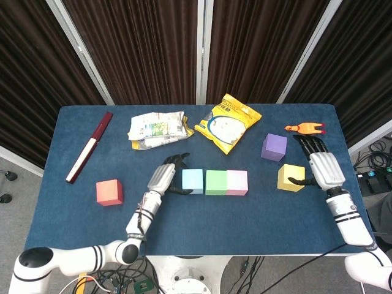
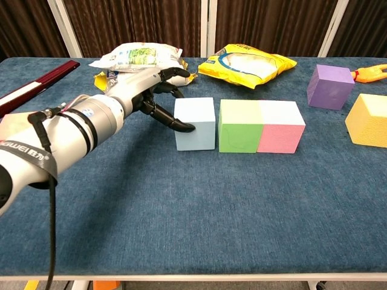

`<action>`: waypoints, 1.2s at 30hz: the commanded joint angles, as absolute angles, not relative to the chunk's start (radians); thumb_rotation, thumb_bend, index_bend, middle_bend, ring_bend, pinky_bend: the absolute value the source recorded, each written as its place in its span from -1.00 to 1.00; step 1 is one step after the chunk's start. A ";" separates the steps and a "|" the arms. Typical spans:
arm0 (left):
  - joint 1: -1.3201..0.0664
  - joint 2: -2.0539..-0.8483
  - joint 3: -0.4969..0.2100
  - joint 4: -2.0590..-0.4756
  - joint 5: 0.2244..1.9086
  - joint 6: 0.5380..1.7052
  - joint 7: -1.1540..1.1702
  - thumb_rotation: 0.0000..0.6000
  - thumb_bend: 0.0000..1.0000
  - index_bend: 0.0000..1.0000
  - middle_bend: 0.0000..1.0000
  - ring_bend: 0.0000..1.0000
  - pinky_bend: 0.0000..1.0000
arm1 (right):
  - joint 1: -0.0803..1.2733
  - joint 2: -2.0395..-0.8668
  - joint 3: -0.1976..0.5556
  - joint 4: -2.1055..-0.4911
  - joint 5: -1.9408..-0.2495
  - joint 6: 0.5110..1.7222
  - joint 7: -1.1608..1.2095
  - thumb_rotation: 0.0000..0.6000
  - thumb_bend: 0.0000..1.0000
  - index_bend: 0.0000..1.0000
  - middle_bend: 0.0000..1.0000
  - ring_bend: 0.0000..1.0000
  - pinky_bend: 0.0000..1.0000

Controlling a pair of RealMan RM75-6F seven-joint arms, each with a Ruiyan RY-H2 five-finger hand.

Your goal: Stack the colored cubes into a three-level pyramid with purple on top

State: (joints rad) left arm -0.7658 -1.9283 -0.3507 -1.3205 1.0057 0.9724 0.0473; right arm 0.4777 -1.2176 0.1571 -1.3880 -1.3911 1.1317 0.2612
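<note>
A light blue cube (image 1: 192, 181) (image 2: 195, 124) stands just left of a green cube (image 1: 215, 182) (image 2: 239, 125), with only a thin gap between them. The green one touches a pink cube (image 1: 237, 182) (image 2: 281, 127). My left hand (image 1: 164, 177) (image 2: 151, 96) presses against the blue cube's left side, thumb at its front and fingers spread past its back corner. The purple cube (image 1: 274, 147) (image 2: 329, 86) and yellow cube (image 1: 290, 177) (image 2: 369, 119) sit to the right. My right hand (image 1: 321, 168) hovers above the table beside the yellow cube, thumb above it. A red cube (image 1: 109, 192) rests at the left.
At the back of the blue table (image 1: 196, 220) lie a crumpled white packet (image 1: 156, 128) and a yellow snack bag (image 1: 228, 122). A dark red stick (image 1: 89, 147) lies at the far left, and an orange toy (image 1: 304, 127) sits at the back right.
</note>
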 commanded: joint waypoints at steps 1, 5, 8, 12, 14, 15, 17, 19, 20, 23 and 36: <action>-0.767 -1.933 -0.349 -1.316 1.006 0.972 0.047 1.00 -0.69 -0.80 -0.07 -0.89 -0.93 | 0.478 -1.222 0.157 -1.384 -1.392 1.130 0.266 1.00 -1.00 -1.00 -0.84 -1.00 -1.00; -0.772 -1.944 -0.352 -1.304 1.006 0.970 0.039 1.00 -0.69 -0.80 -0.06 -0.89 -0.93 | 0.479 -1.228 0.155 -1.374 -1.396 1.128 0.273 1.00 -1.00 -1.00 -0.85 -1.00 -1.00; -0.775 -1.952 -0.353 -1.297 1.011 0.975 0.039 1.00 -0.69 -0.80 -0.06 -0.89 -0.94 | 0.477 -1.230 0.155 -1.367 -1.396 1.128 0.281 1.00 -1.00 -1.00 -0.85 -1.00 -1.00; -0.780 -1.955 -0.357 -1.291 1.009 0.971 0.039 1.00 -0.69 -0.80 -0.06 -0.89 -0.93 | 0.475 -1.230 0.153 -1.360 -1.397 1.128 0.290 1.00 -1.00 -1.00 -0.85 -1.00 -1.00; -0.780 -1.954 -0.355 -1.293 1.008 0.966 0.038 1.00 -0.69 -0.80 -0.07 -0.89 -0.93 | 0.474 -1.230 0.152 -1.356 -1.397 1.126 0.293 1.00 -1.00 -1.00 -0.84 -1.00 -1.00; -0.780 -1.953 -0.354 -1.294 1.008 0.964 0.038 1.00 -0.69 -0.81 -0.09 -0.89 -0.94 | 0.474 -1.231 0.153 -1.354 -1.396 1.124 0.295 1.00 -1.00 -1.00 -0.84 -1.00 -1.00; -0.779 -1.952 -0.352 -1.296 1.009 0.960 0.032 1.00 -0.70 -0.82 -0.17 -0.89 -0.94 | 0.474 -1.232 0.152 -1.351 -1.397 1.123 0.300 1.00 -1.00 -1.00 -0.84 -1.00 -1.00; -0.778 -1.950 -0.351 -1.298 1.012 0.956 0.023 1.00 -0.72 -0.83 -0.29 -0.89 -0.94 | 0.474 -1.233 0.152 -1.348 -1.399 1.123 0.302 1.00 -1.00 -1.00 -0.85 -1.00 -1.00; -0.778 -1.948 -0.350 -1.298 1.015 0.953 0.018 1.00 -0.73 -0.83 -0.36 -0.89 -0.94 | 0.474 -1.233 0.152 -1.347 -1.399 1.123 0.302 1.00 -1.00 -1.00 -0.85 -1.00 -1.00; -0.776 -1.946 -0.351 -1.297 1.021 0.953 0.005 1.00 -0.75 -0.84 -0.51 -0.90 -0.94 | 0.474 -1.233 0.152 -1.348 -1.399 1.123 0.302 1.00 -1.00 -1.00 -0.86 -1.00 -1.00; -0.772 -1.946 -0.351 -1.307 1.033 0.962 -0.012 1.00 -0.78 -0.85 -0.61 -0.92 -0.94 | 0.474 -1.229 0.155 -1.356 -1.395 1.117 0.292 1.00 -1.00 -1.00 -0.86 -1.00 -1.00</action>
State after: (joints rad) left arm -0.7723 -1.9463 -0.3517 -1.3070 1.0324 0.9622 -0.0118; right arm 0.4745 -1.2293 0.1546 -1.3561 -1.3947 1.1172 0.2918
